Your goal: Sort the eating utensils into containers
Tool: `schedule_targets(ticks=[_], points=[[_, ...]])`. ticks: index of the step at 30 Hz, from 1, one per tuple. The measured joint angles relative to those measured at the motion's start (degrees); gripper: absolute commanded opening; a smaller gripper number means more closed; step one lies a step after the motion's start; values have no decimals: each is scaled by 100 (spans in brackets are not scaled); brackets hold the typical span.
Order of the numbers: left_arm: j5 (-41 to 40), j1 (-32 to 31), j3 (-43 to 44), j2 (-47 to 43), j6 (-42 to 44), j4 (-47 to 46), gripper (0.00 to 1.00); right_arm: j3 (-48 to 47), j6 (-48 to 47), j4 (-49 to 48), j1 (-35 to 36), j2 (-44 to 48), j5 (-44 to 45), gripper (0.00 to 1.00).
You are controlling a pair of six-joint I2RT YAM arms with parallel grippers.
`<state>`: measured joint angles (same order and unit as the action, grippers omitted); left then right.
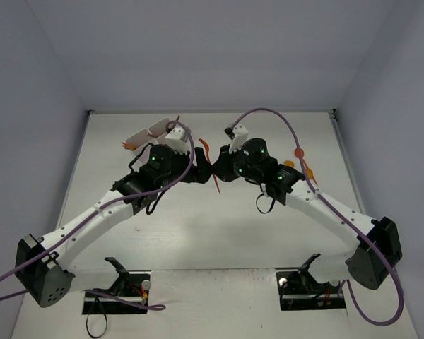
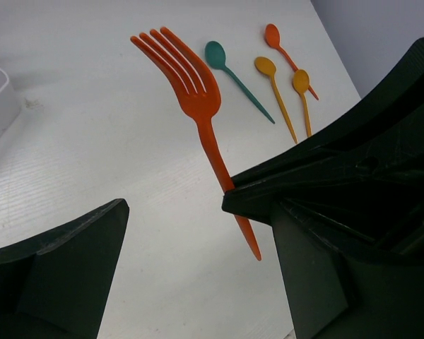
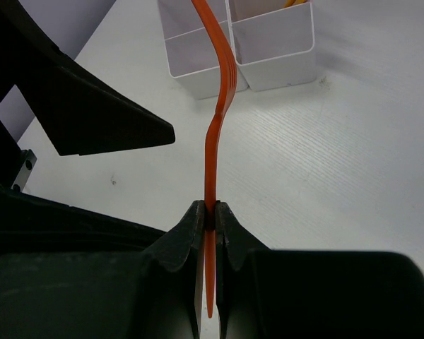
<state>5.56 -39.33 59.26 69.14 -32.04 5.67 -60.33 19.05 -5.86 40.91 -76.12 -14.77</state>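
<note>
My right gripper [image 3: 210, 212] is shut on the handle of an orange fork [image 3: 219, 106] and holds it above the table, head toward the white compartment tray [image 3: 198, 67]. In the top view the two grippers meet at mid-table, with the fork [image 1: 204, 146] between them. My left gripper [image 2: 198, 233] is open; the fork's handle end [image 2: 251, 244] hangs between its fingers without touching them. A teal spoon [image 2: 215, 53], two yellow-orange spoons [image 2: 266, 67] and a red-orange spoon [image 2: 271, 34] lie on the table beyond the fork.
The tray [image 1: 145, 134] stands at the back left, partly hidden by my left arm. The loose spoons [image 1: 300, 154] lie right of my right wrist. Purple cables loop over both arms. Grey walls enclose the table.
</note>
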Motion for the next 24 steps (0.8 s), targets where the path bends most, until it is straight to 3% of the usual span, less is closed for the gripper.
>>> schedule_targets(ticks=[8, 19, 24], points=[[-335, 0, -187, -353, -34, -603, 77, 134, 22, -44, 23, 74, -90, 4], [-276, 0, -182, 45, -199, -858, 65, 165, 42, -69, 39, 221, -145, 5], [-228, 2, -154, 288, -269, -862, 44, 173, 48, -57, 39, 269, -161, 6]])
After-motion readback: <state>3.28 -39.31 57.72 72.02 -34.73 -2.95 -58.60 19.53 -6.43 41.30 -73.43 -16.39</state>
